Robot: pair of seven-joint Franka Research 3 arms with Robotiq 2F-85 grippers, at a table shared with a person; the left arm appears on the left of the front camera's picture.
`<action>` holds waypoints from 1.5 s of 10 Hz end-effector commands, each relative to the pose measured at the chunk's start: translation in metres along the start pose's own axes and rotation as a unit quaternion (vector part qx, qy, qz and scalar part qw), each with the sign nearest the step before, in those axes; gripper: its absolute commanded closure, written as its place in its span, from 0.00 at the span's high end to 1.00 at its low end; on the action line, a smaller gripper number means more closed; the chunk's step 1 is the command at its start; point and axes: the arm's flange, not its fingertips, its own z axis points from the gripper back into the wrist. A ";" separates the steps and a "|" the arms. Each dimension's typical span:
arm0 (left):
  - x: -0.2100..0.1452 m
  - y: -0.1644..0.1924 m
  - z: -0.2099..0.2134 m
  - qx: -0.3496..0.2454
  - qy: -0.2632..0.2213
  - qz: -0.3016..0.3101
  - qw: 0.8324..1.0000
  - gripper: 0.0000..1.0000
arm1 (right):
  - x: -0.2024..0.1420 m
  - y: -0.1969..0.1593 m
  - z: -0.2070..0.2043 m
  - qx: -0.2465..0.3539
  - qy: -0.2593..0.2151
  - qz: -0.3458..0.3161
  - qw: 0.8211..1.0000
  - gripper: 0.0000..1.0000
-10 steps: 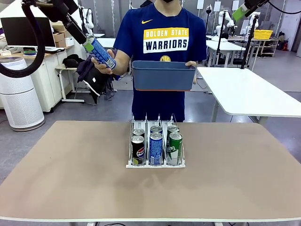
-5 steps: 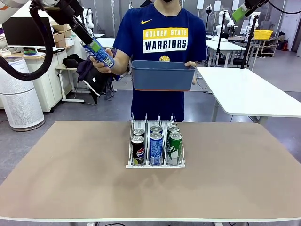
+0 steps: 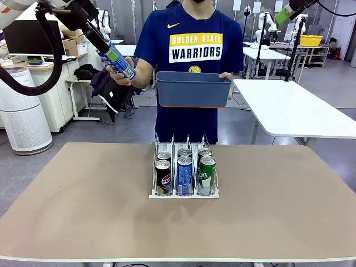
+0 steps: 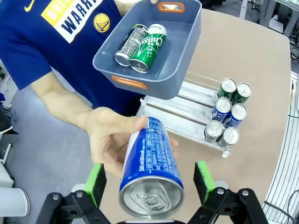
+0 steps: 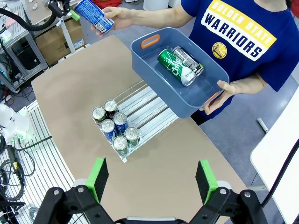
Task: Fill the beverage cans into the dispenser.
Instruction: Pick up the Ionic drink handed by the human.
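Open table around the rack, crowding above its far end

I see bare table point(image 3: 72, 211) to the left, right and front of the rack point(image 3: 183, 196). Six cans point(image 3: 184, 173) fill the near ends of its three lanes, and the far ends lie bare. Above and beyond the rack a person point(image 3: 192, 50) holds a blue tub point(image 3: 193, 92), which bars a straight path in from that side.

The can point(image 4: 150, 168) between the left jaws is blue with white print and a silver top. Beyond them, the tub point(image 4: 182, 70) is dark blue with orange handles point(image 4: 128, 82).
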 end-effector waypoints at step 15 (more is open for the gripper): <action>-0.002 0.002 0.003 -0.002 0.001 0.005 1.000 0.00 | 0.000 0.000 -0.001 0.001 0.001 0.000 1.000 1.00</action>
